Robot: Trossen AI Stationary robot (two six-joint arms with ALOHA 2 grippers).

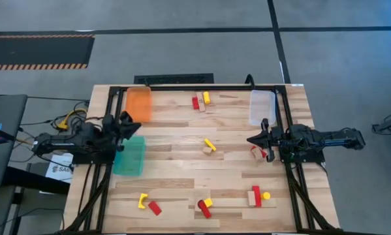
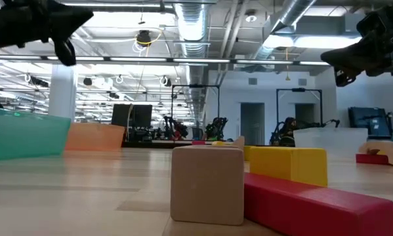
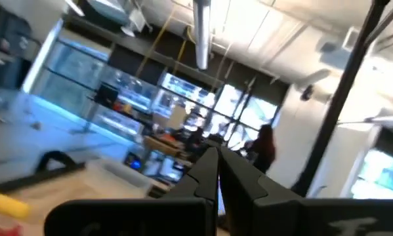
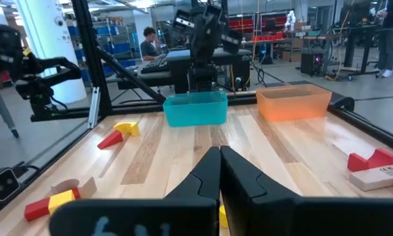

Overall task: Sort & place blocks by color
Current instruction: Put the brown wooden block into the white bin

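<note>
Red, yellow and pale wood blocks lie in small groups on the wooden table: a red, wood and yellow group [image 1: 200,100] at the far middle, a yellow bar on a wood piece [image 1: 209,146] in the centre, a red and wood pair [image 1: 258,153] under my right gripper, and three groups along the near edge [image 1: 147,203] [image 1: 205,207] [image 1: 258,196]. My left gripper [image 1: 128,121] is shut and empty, raised above the gap between the orange and teal bins. My right gripper [image 1: 251,139] is shut and empty, held above the table at the right [image 4: 219,152].
An orange bin [image 1: 138,104] stands at the far left, a teal bin [image 1: 130,156] nearer on the left, and a clear bin [image 1: 262,106] at the far right. A black frame [image 1: 202,87] edges the table. People show in the room beyond.
</note>
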